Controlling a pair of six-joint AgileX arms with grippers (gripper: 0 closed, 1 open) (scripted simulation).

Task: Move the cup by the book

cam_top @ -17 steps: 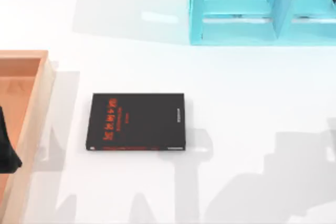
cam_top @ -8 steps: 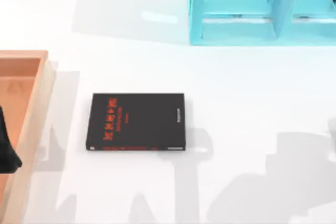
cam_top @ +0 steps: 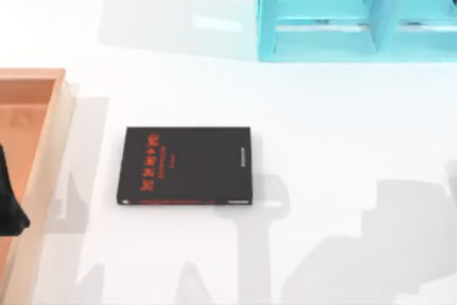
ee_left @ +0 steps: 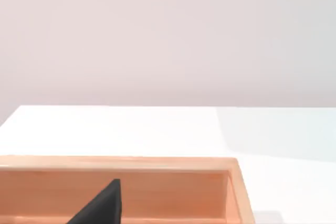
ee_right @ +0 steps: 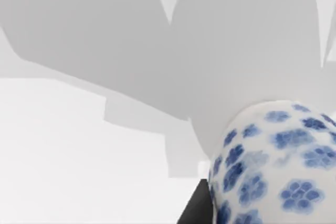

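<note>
The small white blue-dotted cup (ee_right: 273, 161) sits close against the right gripper; whether its fingers pinch it, I cannot tell. A loose hold could drop it short of the flat black red-lettered book (cam_top: 187, 166)

A smooth white bench (cam_top: 343, 119) carries broad grey shadows across its near half. At its far edge, right of centre, stands a turquoise painted shelf unit (cam_top: 321, 12) with upright dividers between open compartments. Along the left side lies a shallow light wooden tray (cam_top: 43, 141) with raised walls, its orange-toned inside bare.
</note>
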